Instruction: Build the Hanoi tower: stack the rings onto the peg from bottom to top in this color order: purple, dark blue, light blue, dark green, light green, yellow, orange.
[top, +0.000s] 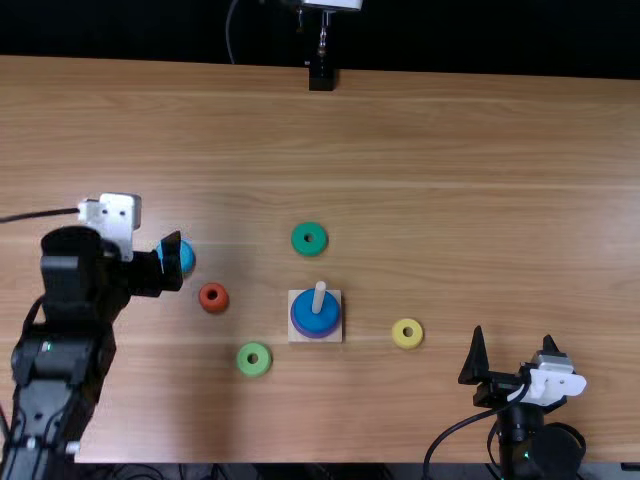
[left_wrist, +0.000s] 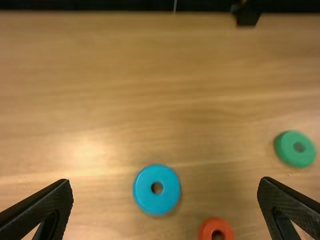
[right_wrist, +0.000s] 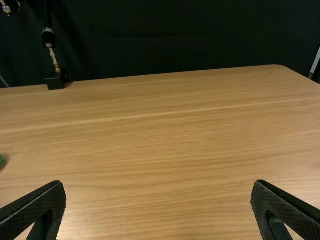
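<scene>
With the left claw (left_wrist: 166, 181) spread wide, center over the light blue ring (left_wrist: 156, 203); descend straight, grip both sides evenly, lift level; lower squarely down the peg (top: 319, 296).

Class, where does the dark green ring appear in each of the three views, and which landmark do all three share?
Top view: the dark green ring lies just beyond the peg.
Left wrist view: it lies beyond the orange ring.
Right wrist view: probably the green sliver cut off at the picture's edge.
Shared landmark: the black stand foot at the far table edge.
</scene>
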